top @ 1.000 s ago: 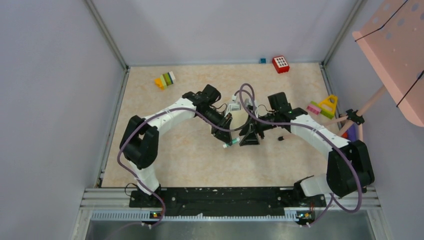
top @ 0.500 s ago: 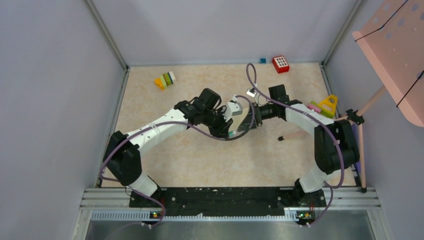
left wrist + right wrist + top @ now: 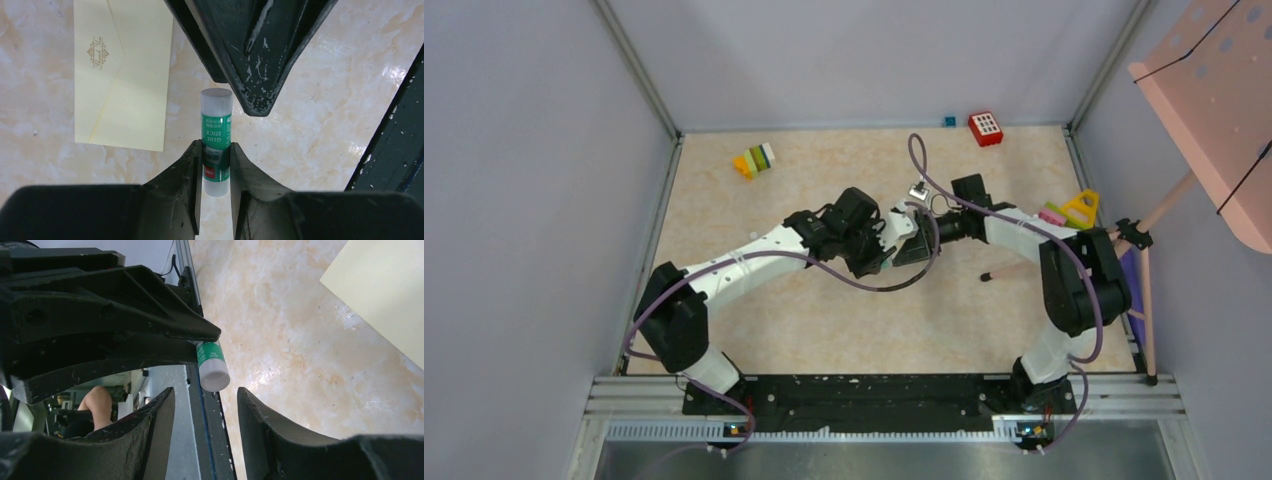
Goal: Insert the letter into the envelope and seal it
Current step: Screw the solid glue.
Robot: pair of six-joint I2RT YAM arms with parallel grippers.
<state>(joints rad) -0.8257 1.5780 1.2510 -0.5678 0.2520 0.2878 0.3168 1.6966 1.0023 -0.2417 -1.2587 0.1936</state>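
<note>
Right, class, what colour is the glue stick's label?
Green with white lettering; the glue stick shows best in the left wrist view.

Overhead; opposed wrist close-ups, common envelope (image 3: pixel 122 75)

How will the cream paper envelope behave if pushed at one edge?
The cream paper envelope lies flat and thin, so probably light and floppy. On the glossy marble-pattern tabletop it would likely slide, not lift. A corner push may spin or buckle it.

Light was bright, even, diffuse from above, shadows were faint and soft-edged, small white glare spots sat on the glossy beige marble-patterned tabletop (image 3: pixel 320 110) in both wrist views, room (image 3: pixel 100 410) beyond its edge was blurred.
</note>
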